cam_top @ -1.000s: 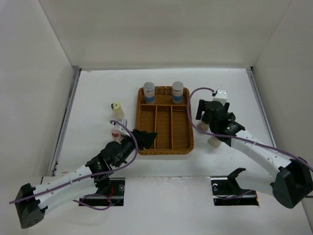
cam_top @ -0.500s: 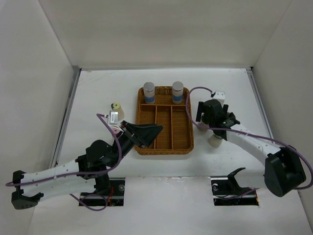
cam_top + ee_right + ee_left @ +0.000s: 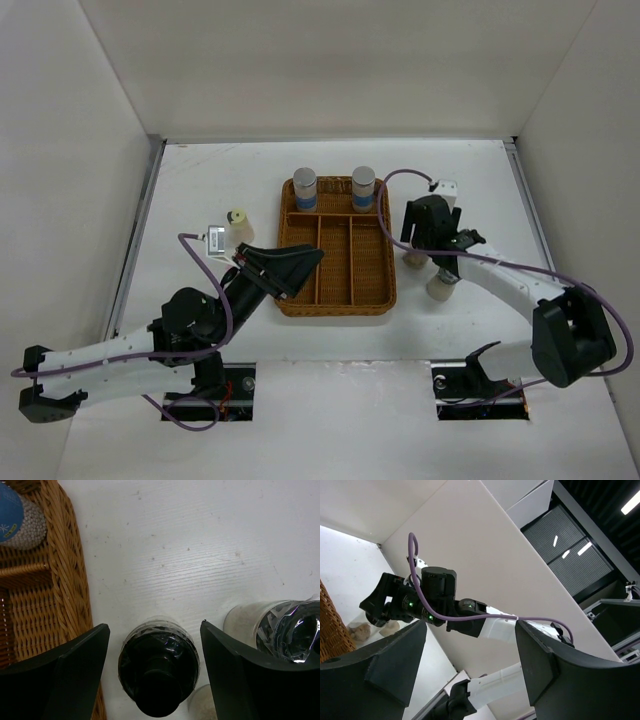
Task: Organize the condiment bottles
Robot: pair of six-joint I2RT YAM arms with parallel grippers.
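Observation:
Two silver-lidded condiment bottles with blue labels (image 3: 305,187) (image 3: 363,186) stand in the back compartments of the wicker tray (image 3: 340,311). A cream-coloured shaker (image 3: 238,222) stands on the table left of the tray. Right of the tray, my right gripper (image 3: 152,630) (image 3: 422,240) points down, open, with one finger on each side of a black-topped glass shaker (image 3: 159,675) and a gap on both sides. A chrome-topped shaker (image 3: 295,635) stands just beyond its right finger. My left gripper (image 3: 305,262) (image 3: 471,630) hangs raised over the tray's left edge, open and empty, looking toward the right arm.
Another pale jar (image 3: 440,288) stands near the right arm's forearm. The tray's woven wall (image 3: 75,580) lies close to my right gripper's left finger. White walls enclose the table on three sides. The left arm's cable loops above the table near the cream shaker.
My left arm has risen higher, keeping its gripper over the tray's left edge. My right gripper has lowered slightly over the black-topped shaker.

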